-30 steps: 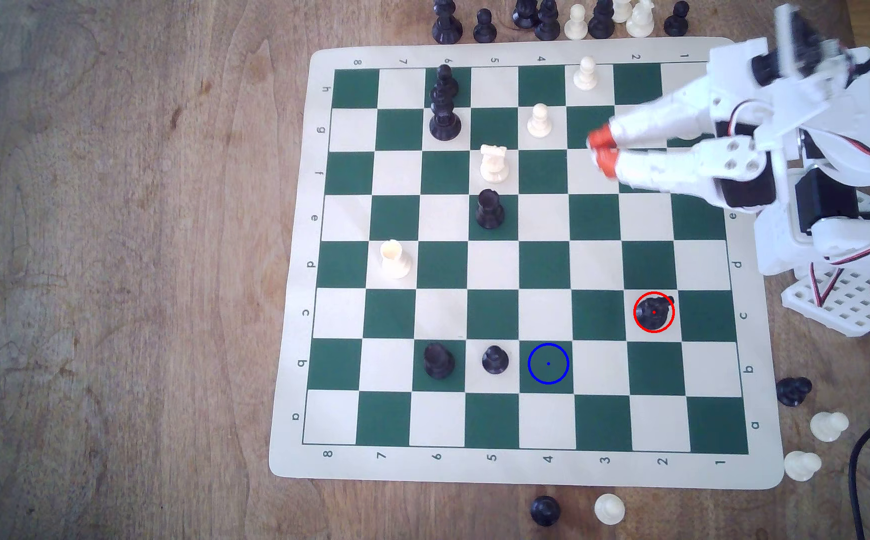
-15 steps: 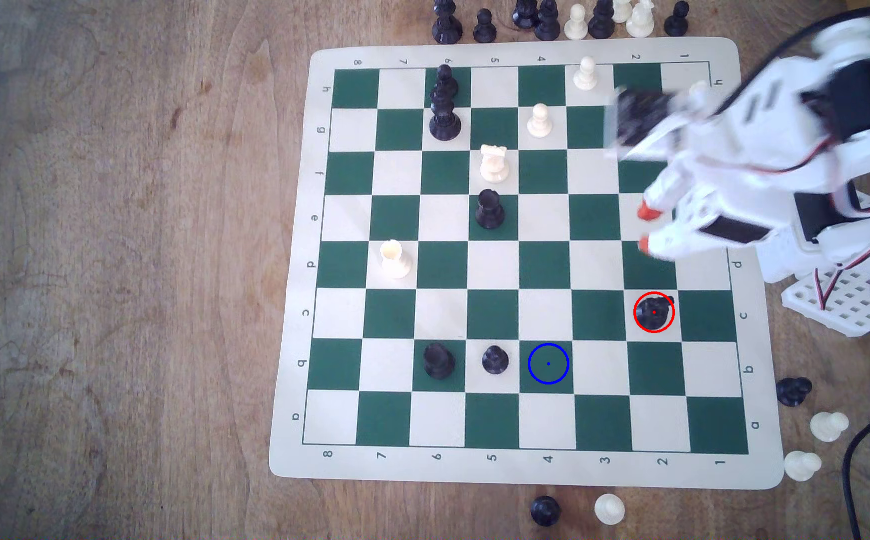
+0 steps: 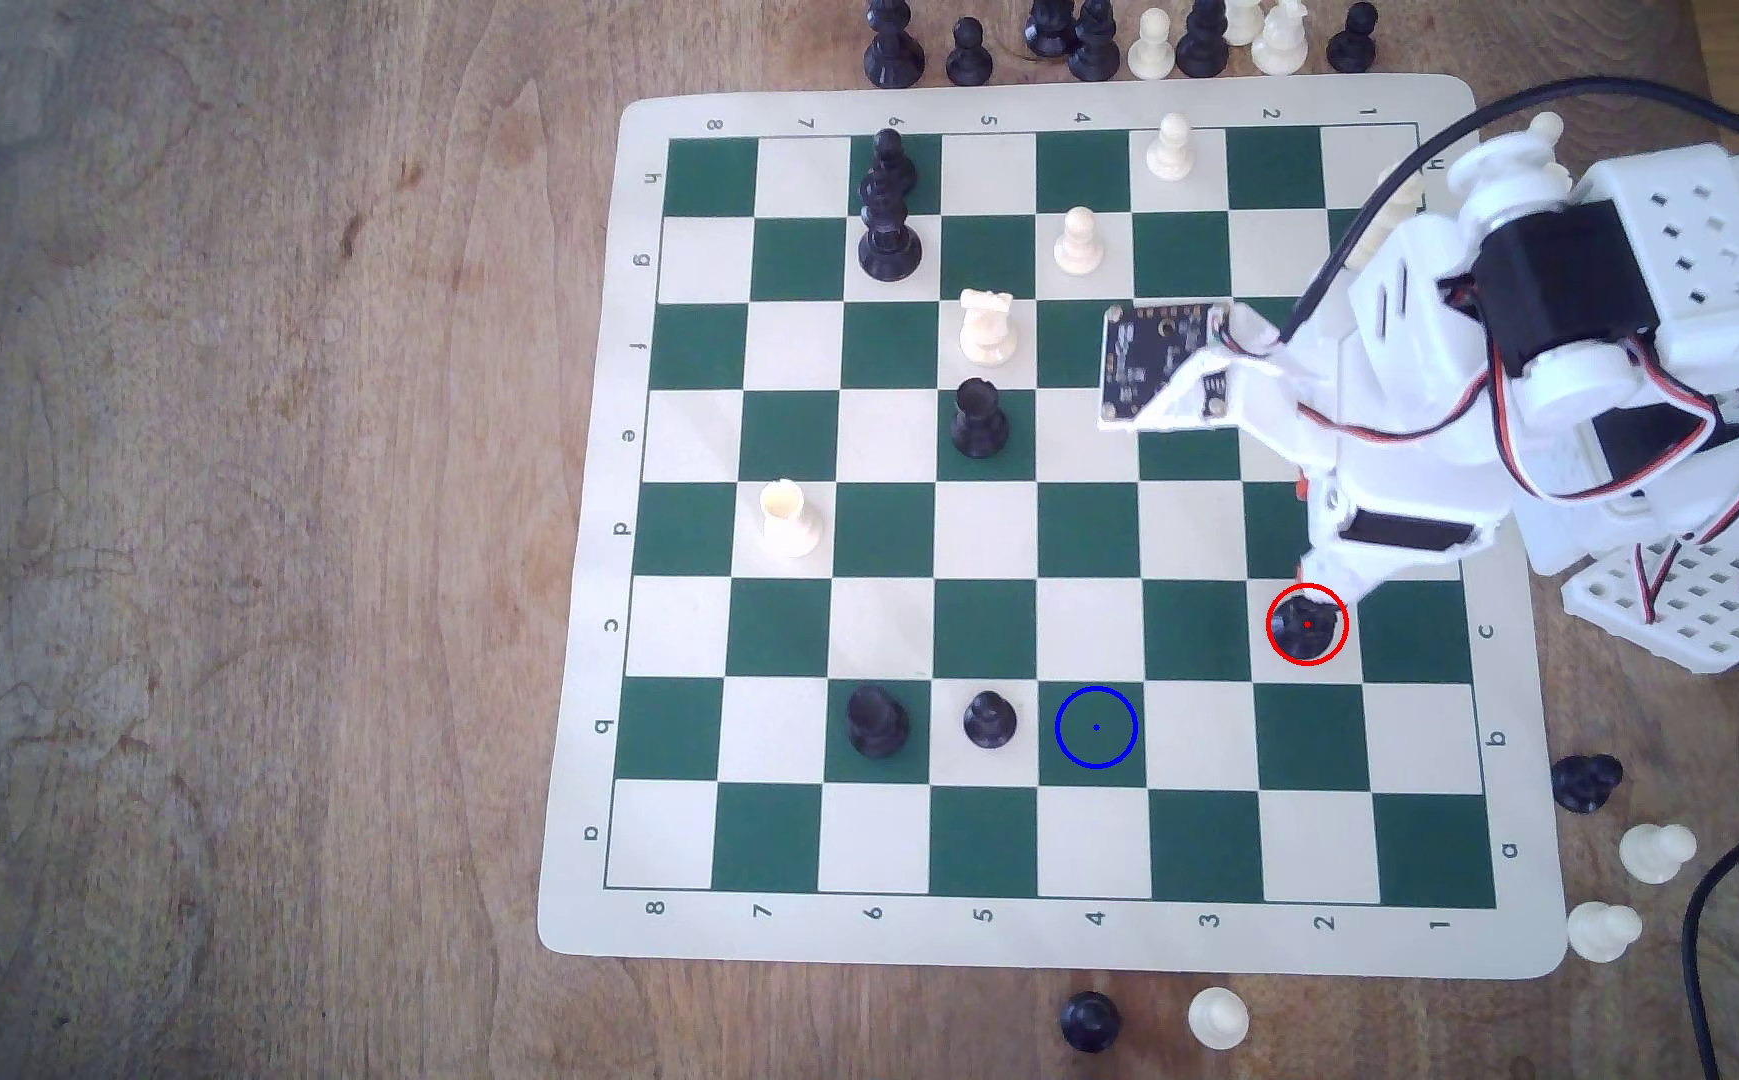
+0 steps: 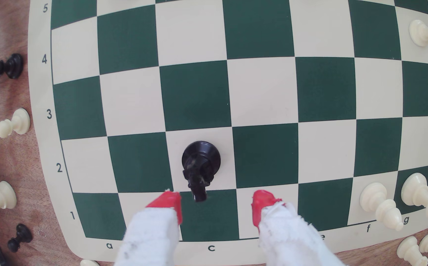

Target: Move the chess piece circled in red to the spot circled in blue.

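Worn wooden bench [image 3: 221, 519] under a green-and-cream board [image 3: 1613, 935]. Nearest the arm, claw [image 4: 216, 204] swung down over the last second from the far ranks, now open, red tips flanking the knight [image 3: 1306, 626] without touching. Knight upright on its red-ringed cream square. Farther along, past the knight, blue-ringed spot [image 3: 1096, 727] bare, beside a black pawn [image 3: 990, 720]. Approach still under way; moving farther over the knight next, likely.

A green-and-cream chessboard mat [image 3: 1530, 727] is lying on a wooden desk [image 3: 221, 519]. A black rook [image 3: 877, 722] and a black pawn [image 3: 990, 720] are standing side by side in row b. A white rook [image 3: 986, 327] is sitting just above another black rook [image 3: 978, 417]. Spare pieces [image 3: 1093, 42] are crowding the desk beyond the mat's far edge.
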`<state>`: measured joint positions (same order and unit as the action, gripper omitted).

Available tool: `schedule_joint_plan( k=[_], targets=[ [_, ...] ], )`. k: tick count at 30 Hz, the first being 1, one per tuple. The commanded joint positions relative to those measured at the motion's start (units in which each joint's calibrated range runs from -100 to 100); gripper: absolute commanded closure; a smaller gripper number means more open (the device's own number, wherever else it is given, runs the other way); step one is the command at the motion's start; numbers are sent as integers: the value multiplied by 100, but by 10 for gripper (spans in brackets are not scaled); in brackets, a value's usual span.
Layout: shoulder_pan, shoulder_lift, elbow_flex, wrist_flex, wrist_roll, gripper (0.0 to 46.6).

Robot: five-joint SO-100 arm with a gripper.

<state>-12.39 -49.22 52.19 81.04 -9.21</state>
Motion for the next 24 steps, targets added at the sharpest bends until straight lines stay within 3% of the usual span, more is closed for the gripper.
schedule_joint_plan(
  k=[1,8,24],
  targets=[
    [-196,-27,184,-241,-10,294],
    [-384,-10,447,-446,-20,284],
    [-650,933,638,-1077,-29,330]
  ],
)
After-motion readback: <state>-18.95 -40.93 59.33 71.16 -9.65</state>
